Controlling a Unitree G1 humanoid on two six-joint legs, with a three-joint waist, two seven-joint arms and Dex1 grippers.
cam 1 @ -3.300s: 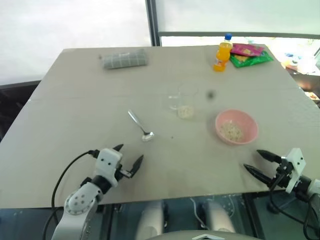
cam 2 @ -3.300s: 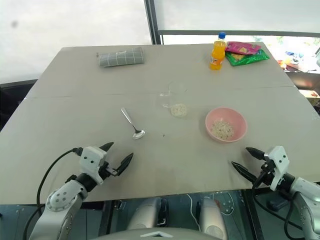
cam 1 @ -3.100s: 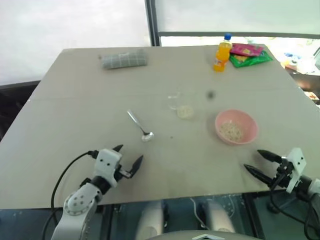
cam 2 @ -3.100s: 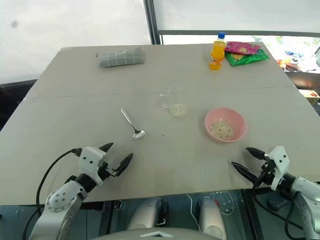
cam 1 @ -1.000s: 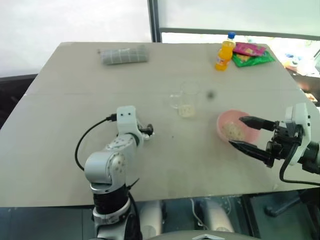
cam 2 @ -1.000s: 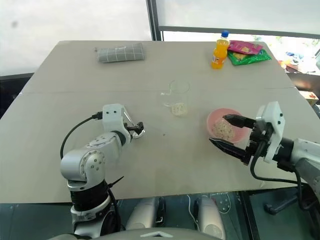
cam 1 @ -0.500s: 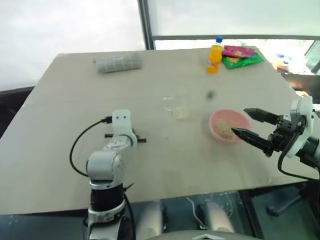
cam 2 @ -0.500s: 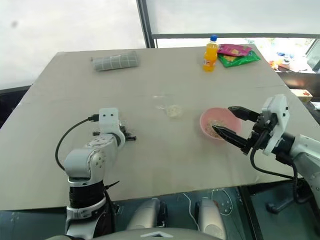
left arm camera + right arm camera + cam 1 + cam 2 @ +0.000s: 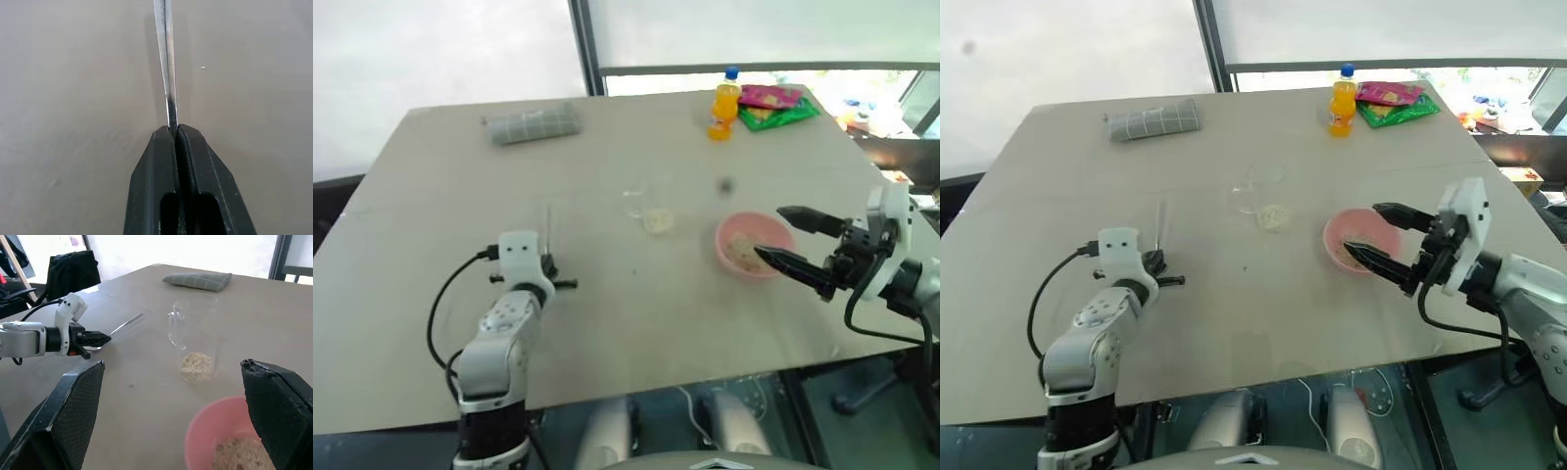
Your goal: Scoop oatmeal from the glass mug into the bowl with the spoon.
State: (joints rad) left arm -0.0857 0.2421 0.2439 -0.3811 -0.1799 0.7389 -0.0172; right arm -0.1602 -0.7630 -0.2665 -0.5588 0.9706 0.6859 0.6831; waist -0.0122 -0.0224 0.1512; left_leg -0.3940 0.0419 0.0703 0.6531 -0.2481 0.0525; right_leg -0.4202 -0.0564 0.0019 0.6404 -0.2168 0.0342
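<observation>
With the left pincer (image 9: 177, 134) clamped on the spoon (image 9: 165, 58) handle, lift it and turn the wrist while bringing it toward the glass mug (image 9: 193, 340) mid-table — oatmeal (image 9: 196, 366) sits at its bottom. Right pincer (image 9: 171, 416) gapes wide over the bowl (image 9: 1337, 230) — steady the mug first.

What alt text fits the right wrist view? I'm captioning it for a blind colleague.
The left end effector is shut on the spoon just above the table, beside a glass mug holding oatmeal. The pink bowl sits near the camera, between the open right end effector's fingers.
</observation>
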